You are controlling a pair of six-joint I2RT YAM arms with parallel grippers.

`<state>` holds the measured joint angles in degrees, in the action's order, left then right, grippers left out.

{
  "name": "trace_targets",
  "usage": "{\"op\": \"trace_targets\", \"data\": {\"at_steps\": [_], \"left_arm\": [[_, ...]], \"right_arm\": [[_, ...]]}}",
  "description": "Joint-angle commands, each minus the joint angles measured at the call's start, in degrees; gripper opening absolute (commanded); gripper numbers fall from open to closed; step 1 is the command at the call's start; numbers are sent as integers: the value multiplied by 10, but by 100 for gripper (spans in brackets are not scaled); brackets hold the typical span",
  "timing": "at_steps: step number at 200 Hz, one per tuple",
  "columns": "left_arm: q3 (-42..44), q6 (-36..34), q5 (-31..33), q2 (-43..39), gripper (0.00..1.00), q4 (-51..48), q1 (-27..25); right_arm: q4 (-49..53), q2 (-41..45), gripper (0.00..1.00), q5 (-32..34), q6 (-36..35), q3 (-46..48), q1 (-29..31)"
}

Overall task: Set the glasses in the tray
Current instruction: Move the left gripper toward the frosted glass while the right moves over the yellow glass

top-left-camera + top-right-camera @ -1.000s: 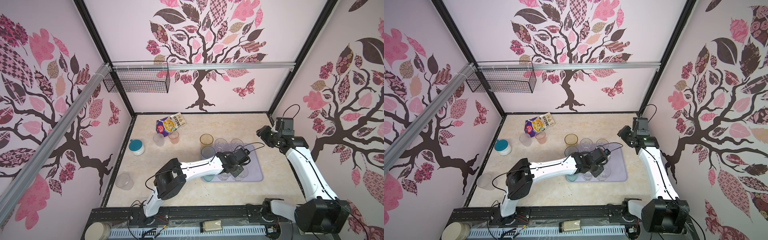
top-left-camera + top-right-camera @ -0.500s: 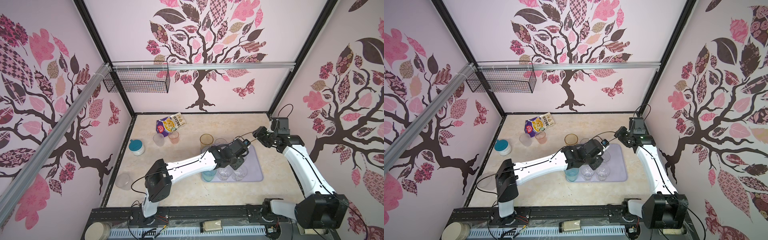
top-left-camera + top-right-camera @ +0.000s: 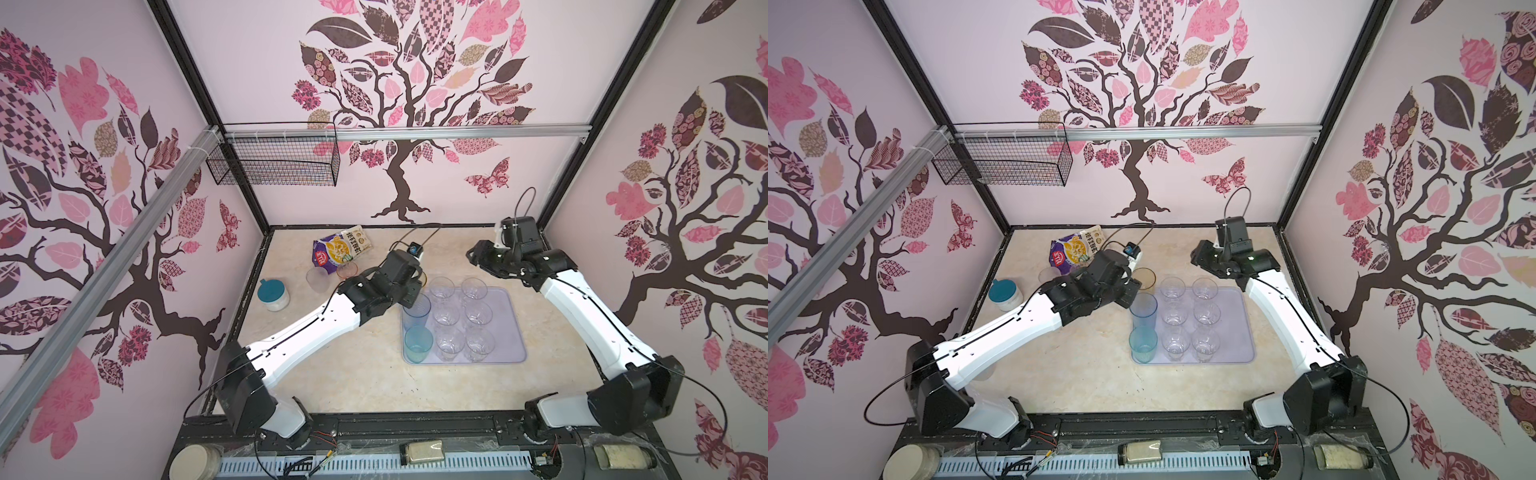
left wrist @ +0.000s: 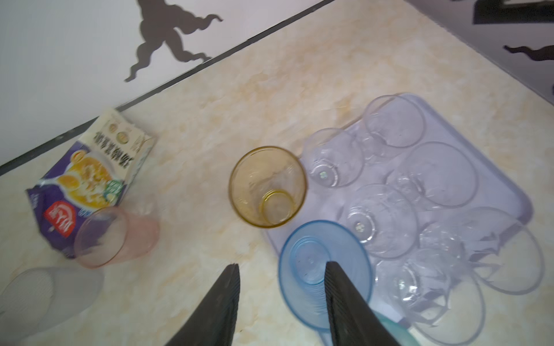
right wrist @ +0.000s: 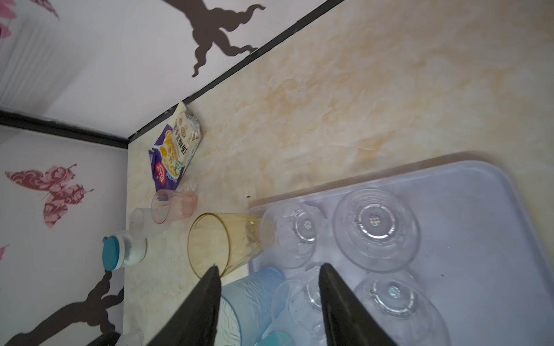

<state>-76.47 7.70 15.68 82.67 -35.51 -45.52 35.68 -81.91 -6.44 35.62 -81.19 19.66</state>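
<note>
Nine glasses (image 3: 446,313) in tray (image 3: 507,316), amber glass (image 3: 1144,277) in its far-left corner, pink glass (image 3: 347,270) by snack bag (image 3: 343,249), left gripper (image 4: 281,265) jaws apart, empty, near blue glass (image 3: 417,309), right gripper (image 5: 269,266) apart, empty

Pale pink walls (image 3: 540,174) printed with brown-and-pink leafy trees and butterflies enclose a beige marbled desk (image 3: 353,374), with black frame posts (image 3: 185,62) at its far corners and a wire basket (image 3: 274,164) hanging from an aluminium rail (image 3: 457,132).

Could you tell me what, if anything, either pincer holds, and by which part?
Nothing: the left pincer and the right pincer both stand open, gripping nothing.
</note>
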Motion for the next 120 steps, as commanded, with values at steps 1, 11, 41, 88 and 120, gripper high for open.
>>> {"op": "trace_targets", "data": {"at_steps": [1, 11, 41, 88, 120], "left_arm": [[40, 2, 31, -56, 49, -14, 37], [55, -4, 47, -76, 49, -25, 53], [103, 17, 38, -136, 49, -50, 139], [155, 127, -19, -204, 55, -91, 306], [169, 200, 14, -216, 59, -144, 378]], "right_arm": [[18, -53, 56, 37, -14, -64, 72], [22, -76, 56, 45, -20, -94, 105], [44, -144, 56, 65, -42, -178, 185], [42, -188, 56, 61, -44, -202, 247], [40, -212, 56, 46, -41, -210, 268]]}}
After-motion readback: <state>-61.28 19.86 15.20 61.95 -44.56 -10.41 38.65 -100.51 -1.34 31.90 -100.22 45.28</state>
